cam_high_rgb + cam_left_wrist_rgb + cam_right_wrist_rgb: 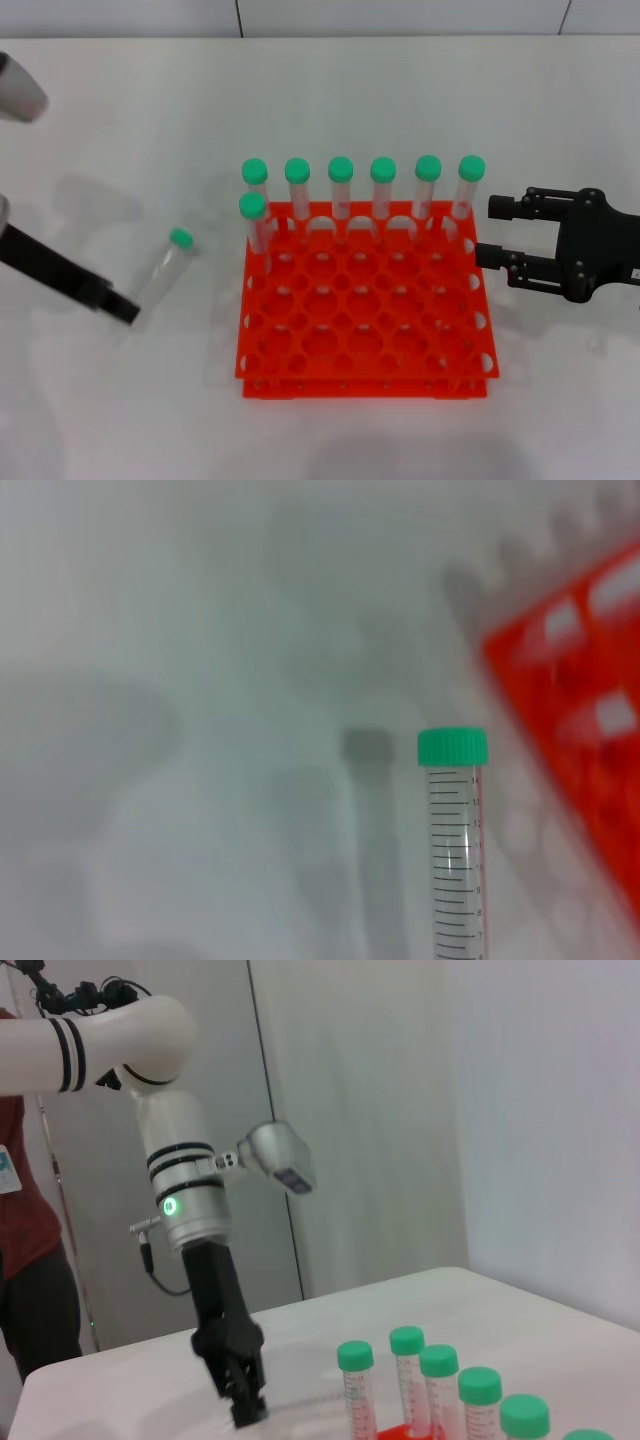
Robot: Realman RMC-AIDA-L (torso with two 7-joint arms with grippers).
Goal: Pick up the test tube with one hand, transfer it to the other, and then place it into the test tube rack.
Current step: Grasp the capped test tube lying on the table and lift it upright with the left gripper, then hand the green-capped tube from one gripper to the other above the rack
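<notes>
On a white tabletop (400,80), the left pincer (125,308) is gripping the bottom end of a clear test tube (168,268), its 2 fingers clamped on it, holding it tilted with its green cap (181,238) pointing away, just left of the orange-red test tube rack (365,310). The rack is holding 7 green-capped tubes (383,190), 6 in the far row and 1 in front of the left end. The right pincer (500,232) is hovering beside the rack's right edge, fingers apart and pointing toward it.
</notes>
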